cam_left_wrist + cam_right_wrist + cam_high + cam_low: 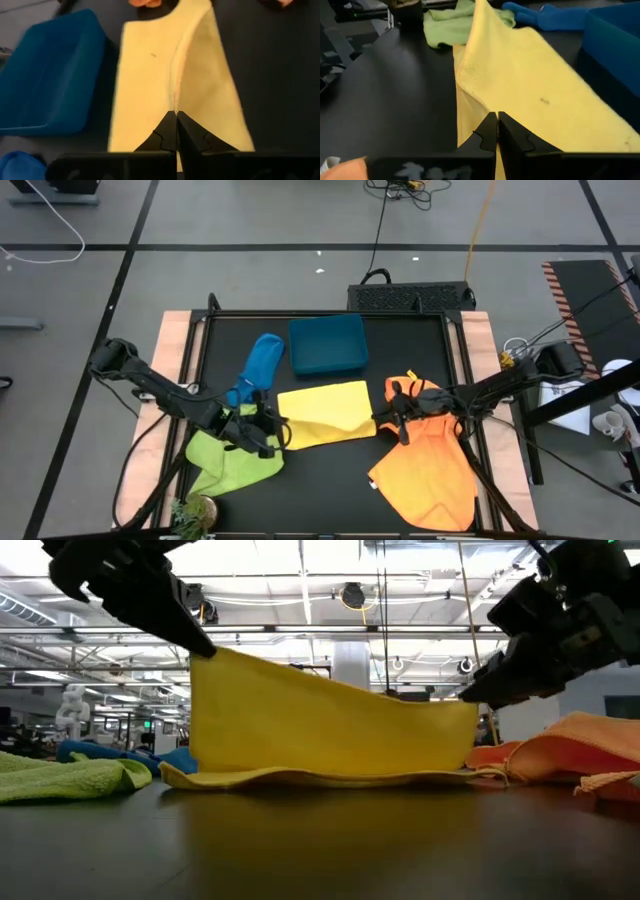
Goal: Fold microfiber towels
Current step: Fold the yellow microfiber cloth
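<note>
- We have the yellow towel [325,414] at the centre of the surface [420,350], half raised: the low view shows one edge lifted into a standing sheet while the rest lies flat.
- Our left tool [176,131] is pinched shut on the raised edge at its 9 o'clock end; our right tool [497,132] is shut on the 3 o'clock end.
- We judge the first fold well along; the lifted edge is not yet laid over.
- Still unfolded: the lime green towel [228,461] at 7 o'clock, the blue towel [259,366] at 11 o'clock, the orange towels [432,462] at 4 o'clock.
- The teal bin [327,344] sits at 12 o'clock.
</note>
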You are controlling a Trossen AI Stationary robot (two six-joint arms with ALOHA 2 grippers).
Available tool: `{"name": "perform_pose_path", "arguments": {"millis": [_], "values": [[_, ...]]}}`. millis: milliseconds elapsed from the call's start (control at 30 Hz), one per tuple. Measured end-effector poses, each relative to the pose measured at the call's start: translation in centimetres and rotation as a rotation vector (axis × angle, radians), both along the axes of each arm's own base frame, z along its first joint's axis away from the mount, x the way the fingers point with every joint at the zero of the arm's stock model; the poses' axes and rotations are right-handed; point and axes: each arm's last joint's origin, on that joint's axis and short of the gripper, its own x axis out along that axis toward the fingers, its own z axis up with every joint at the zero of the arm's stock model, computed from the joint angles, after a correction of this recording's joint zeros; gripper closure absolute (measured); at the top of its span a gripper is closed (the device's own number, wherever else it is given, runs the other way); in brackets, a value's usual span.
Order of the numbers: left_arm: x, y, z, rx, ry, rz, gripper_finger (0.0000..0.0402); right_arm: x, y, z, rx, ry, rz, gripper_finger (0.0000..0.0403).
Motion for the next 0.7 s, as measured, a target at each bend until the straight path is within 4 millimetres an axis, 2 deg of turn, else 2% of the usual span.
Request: {"name": "perform_pose_path", "arguments": {"millis": [200, 400, 567, 700], "values": [[0.3, -0.6, -1.1, -0.16, 0.044, 0.016, 0.0392, 0.1, 0.4, -1.6, 0.042, 0.095, 0.063, 0.0386], [0.8, -1.0, -2.2, -0.279, 0.078, 0.059, 0.0359, 0.3, 1.1, -2.5, 0.044, 0.118, 0.094, 0.0329], [1.2, -1.3, -2.3, -0.358, 0.054, 0.067, 0.0334, 0.3, 1.4, -2.4, 0.056, 0.109, 0.1, 0.0268], [1.6, -1.6, -1.8, -0.374, 0.0, 0.018, 0.0324, 0.3, 1.4, -1.7, 0.058, 0.068, 0.103, 0.024]]}}
